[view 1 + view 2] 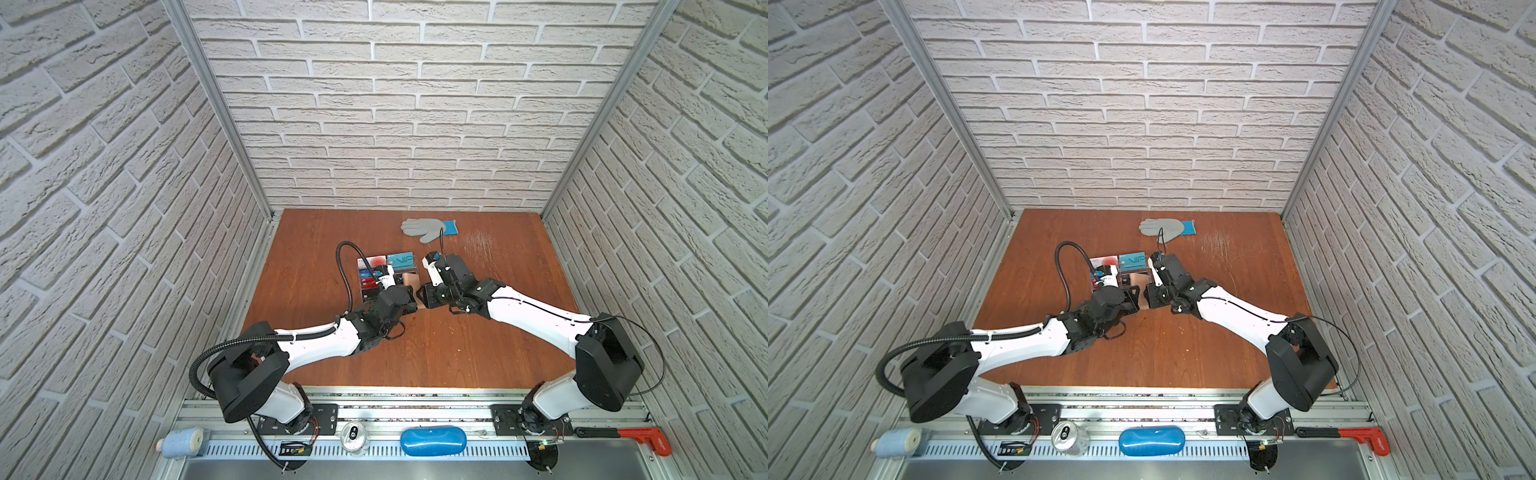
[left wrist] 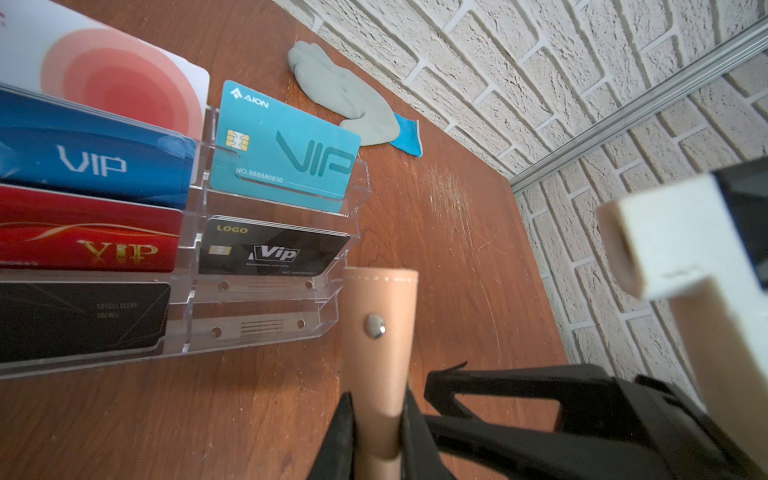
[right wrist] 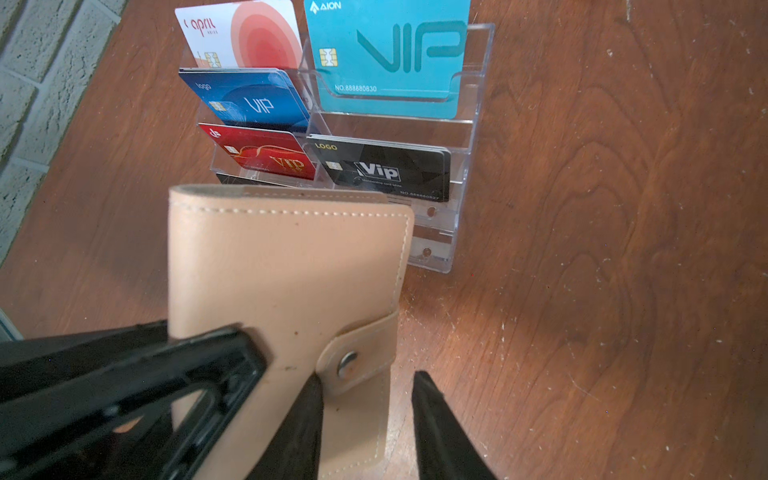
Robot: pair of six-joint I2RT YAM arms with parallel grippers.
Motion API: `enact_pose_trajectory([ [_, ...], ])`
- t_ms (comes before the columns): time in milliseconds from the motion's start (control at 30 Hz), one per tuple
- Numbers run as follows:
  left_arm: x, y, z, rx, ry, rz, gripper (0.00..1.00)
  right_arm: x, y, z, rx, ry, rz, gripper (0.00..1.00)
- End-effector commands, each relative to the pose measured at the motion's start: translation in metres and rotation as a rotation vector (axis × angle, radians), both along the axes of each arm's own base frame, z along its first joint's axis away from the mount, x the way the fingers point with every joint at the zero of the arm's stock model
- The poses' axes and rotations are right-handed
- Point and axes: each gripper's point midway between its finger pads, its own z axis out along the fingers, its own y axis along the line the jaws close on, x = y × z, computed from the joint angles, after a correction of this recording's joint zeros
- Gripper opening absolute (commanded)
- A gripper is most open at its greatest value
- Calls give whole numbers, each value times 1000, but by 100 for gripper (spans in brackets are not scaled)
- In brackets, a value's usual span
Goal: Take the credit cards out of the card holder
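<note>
Well, I'd judge the job barely begun: the tan leather-look folding card holder [image 3: 291, 270] is closed, with its snap strap [image 3: 365, 345] fastened across the edge, and nothing is drawn from it. The thin plastic credit cards [image 3: 390, 62] I can see, teal, blue, red, black and white, stand in the clear acrylic tiered stand [image 3: 461, 166] just behind it. Unsnapping, opening and pulling cards all remain. Both arms reach inward and meet over the middle of the brown wooden table [image 1: 457, 353]. My left gripper [image 2: 376, 436] pinches the card holder upright by one edge. My right gripper [image 3: 365, 376] has its jaws spread either side of the strap, one fingertip touching the leather
</note>
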Motion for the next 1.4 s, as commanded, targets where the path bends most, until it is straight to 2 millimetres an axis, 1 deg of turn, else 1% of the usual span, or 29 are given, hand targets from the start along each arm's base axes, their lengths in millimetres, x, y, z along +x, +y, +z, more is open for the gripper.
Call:
enact_pose_trajectory([
  [0,2,-14,31,-143,-64,-8,0,10,-1,7,0,-41,-30,32],
  [133,0,-17,29,-152,-57,-18,0,11,-3,8,-4,-49,-38,28],
  [500,-2,-25,23,-165,-39,-36,0,13,-11,11,-19,-70,-62,13],
  [700,-5,-26,18,-166,-26,-45,0,16,-24,10,-80,-71,-103,7],
  [1000,-8,-27,12,-173,-11,-60,0,18,-29,9,-85,-70,-119,6],
  [1367,-12,-19,13,-141,-30,-65,0,22,-49,12,-78,-69,-174,6],
])
